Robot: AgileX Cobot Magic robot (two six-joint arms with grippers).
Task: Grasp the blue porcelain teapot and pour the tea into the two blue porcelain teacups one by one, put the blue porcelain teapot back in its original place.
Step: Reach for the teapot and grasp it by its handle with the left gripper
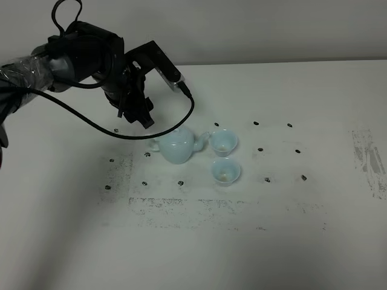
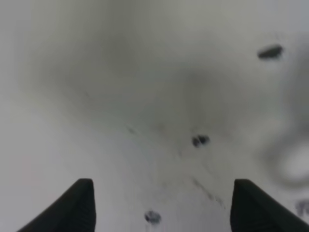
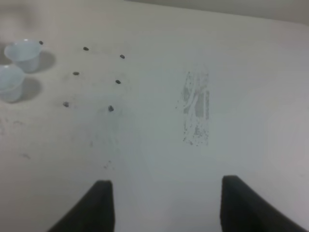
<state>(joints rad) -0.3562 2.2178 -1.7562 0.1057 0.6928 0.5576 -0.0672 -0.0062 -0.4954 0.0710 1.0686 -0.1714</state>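
While hovering with left gripper [image 2: 162, 183] spread, empty, near teapot [image 1: 179, 147] | drop squarely over handle [image 1: 155, 145] | clamp firmly | lift level, clear of cups [image 1: 223, 141]

A black cable [image 1: 136, 137] crosses and partly hides the blue porcelain teapot [image 1: 177, 150].

Glossy porcelain teapot [image 1: 178, 148], scuffed matt table [image 1: 278, 254]

Showing a glossy, pale icy blue on the blue porcelain teapot [image 1: 177, 147] and repeating it on the two blue porcelain teacups [image 1: 223, 141] [image 1: 226, 171], tinting their bottoms faintly tan. Spreading off-white across the table [image 1: 290, 241], speckling it with small black dots [image 1: 260, 149] and grey smudged patches [image 1: 369, 160]. Wearing matte black on the arm [image 1: 84, 51], its cable [image 1: 193, 107] and both pairs of jaws.
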